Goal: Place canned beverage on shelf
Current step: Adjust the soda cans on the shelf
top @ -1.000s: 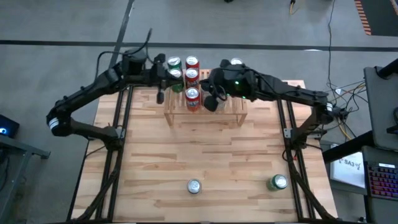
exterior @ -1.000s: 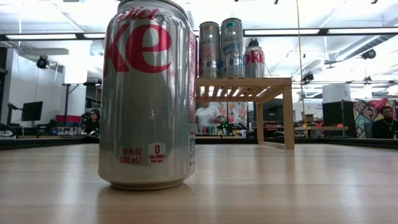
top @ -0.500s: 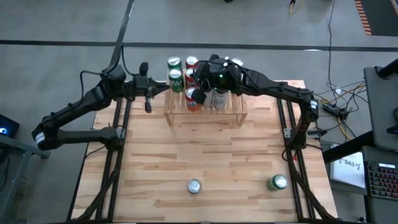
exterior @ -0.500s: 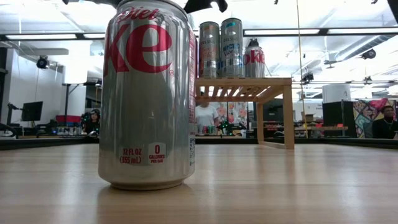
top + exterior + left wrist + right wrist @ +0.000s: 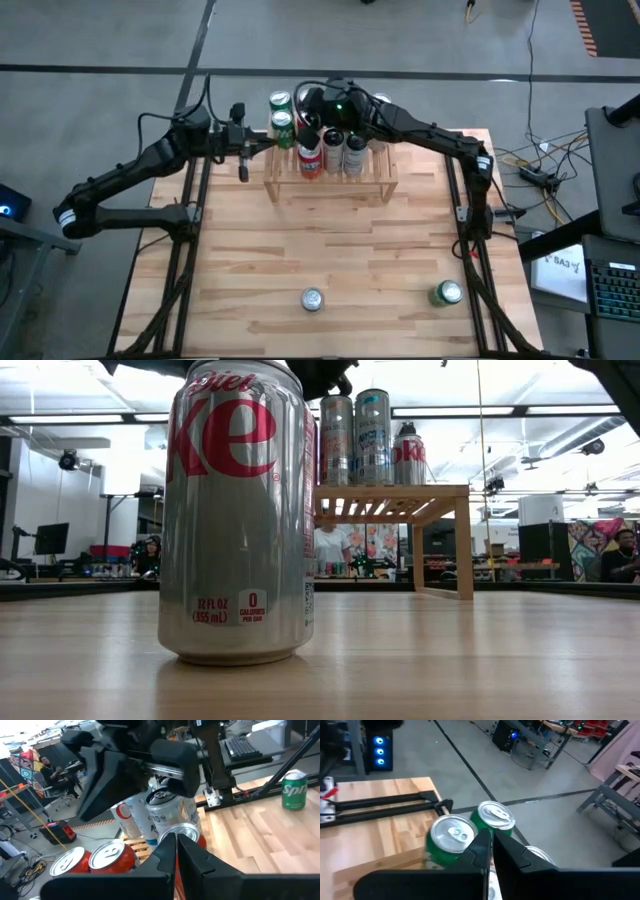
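The light-wood shelf stands at the table's far middle. On its slats stand several cans: two green, some red and some silver. A silver diet-cola can and a green can stand upright on the table near its front edge. My right gripper is shut and hovers over the shelf's far left cans, just beside the green pair. My left gripper is shut and hangs level just left of the shelf, pointing at it.
The right arm reaches across above the shelf's cans. Between the shelf and the two front cans lies open wooden tabletop. Dark frame rails run along both table sides.
My right gripper has gone from above the red can at the shelf's front toward the table's left and far edge, and now hangs over the shelf's far left cans. My left gripper has drawn back from the shelf toward the table's left edge. Both stayed shut; no can moved.
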You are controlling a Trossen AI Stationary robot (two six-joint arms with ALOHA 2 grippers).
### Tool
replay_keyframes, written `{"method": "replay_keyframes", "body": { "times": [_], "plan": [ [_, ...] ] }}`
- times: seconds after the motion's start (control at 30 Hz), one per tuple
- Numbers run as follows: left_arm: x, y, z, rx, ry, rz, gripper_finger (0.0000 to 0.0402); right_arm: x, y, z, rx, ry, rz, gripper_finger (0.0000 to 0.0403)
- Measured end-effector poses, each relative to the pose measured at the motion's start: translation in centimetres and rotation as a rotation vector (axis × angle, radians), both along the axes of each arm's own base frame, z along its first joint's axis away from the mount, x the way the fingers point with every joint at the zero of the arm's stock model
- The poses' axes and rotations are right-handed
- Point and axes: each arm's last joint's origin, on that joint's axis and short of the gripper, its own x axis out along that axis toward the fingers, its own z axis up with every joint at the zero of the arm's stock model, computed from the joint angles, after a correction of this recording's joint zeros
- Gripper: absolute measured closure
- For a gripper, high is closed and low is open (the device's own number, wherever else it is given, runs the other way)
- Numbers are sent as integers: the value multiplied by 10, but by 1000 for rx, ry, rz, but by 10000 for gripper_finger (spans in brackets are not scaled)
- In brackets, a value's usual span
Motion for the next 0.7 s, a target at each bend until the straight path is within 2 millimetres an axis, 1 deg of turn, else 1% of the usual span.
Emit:
{"method": "replay_keyframes", "body": {
  "times": [0.07,0.23,0.47,0.57,0.7],
  "plan": [
    [1,2,-2,8,12,18,401,1,-6,0,-3,-2,-11,394],
    [2,6,-3,33,33,128,401,0,-15,-1,-22,1,-26,394],
    [2,6,-9,136,73,113,401,-5,-17,2,-26,33,-29,394],
    [4,6,-14,162,89,68,401,-11,-14,11,-45,52,-16,394],
    [8,6,-18,157,95,-8,402,-28,-7,35,-41,62,-15,394]
  ]
}}
